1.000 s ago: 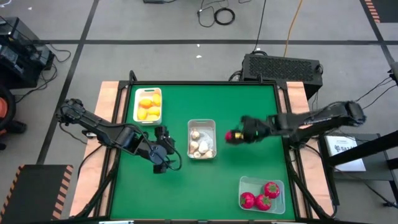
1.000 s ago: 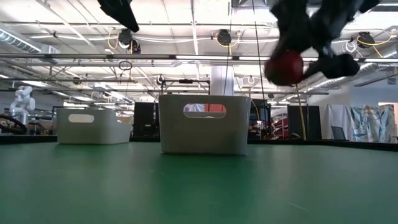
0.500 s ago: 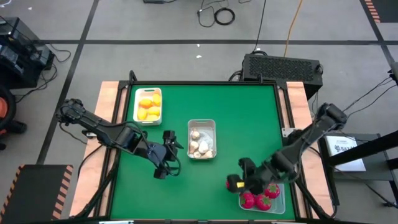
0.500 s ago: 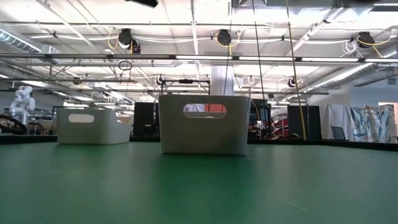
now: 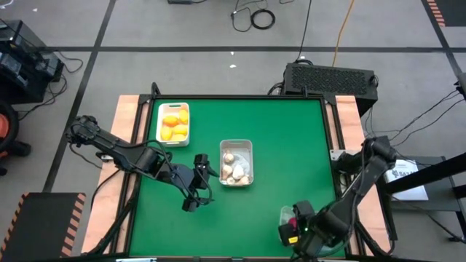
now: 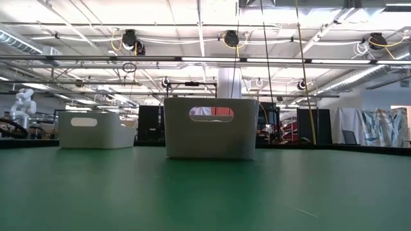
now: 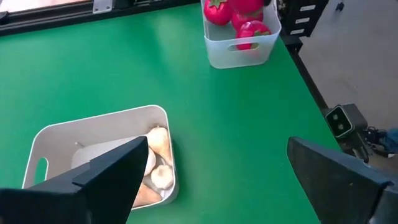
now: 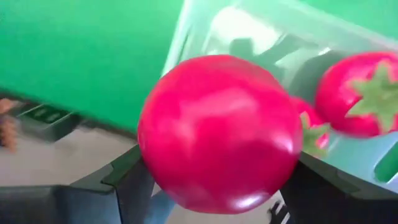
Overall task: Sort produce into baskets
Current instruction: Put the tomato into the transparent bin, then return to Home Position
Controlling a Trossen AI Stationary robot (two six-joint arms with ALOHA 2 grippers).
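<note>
- right tool (image 5: pixel 294 231) grips a red tomato (image 8: pixel 219 132) over the clear basket (image 5: pixel 285 215) at the desk's (image 5: pixel 284 156) near right
- left tool (image 5: pixel 196 182) hangs open, just left of the middle garlic basket (image 5: pixel 236 162)

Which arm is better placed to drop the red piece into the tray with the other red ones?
Right: its gripper holds the red piece over that tray; the left gripper is empty.

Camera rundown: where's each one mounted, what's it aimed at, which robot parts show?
High: overhead, looking down; both arms, left gripper, right gripper.
Low: table height, level; garlic basket; no robot.
Left wrist: garlic basket, tomato basket; own fingers.
Right wrist: held tomato.
Shared: both wrists see the tomato basket.
</note>
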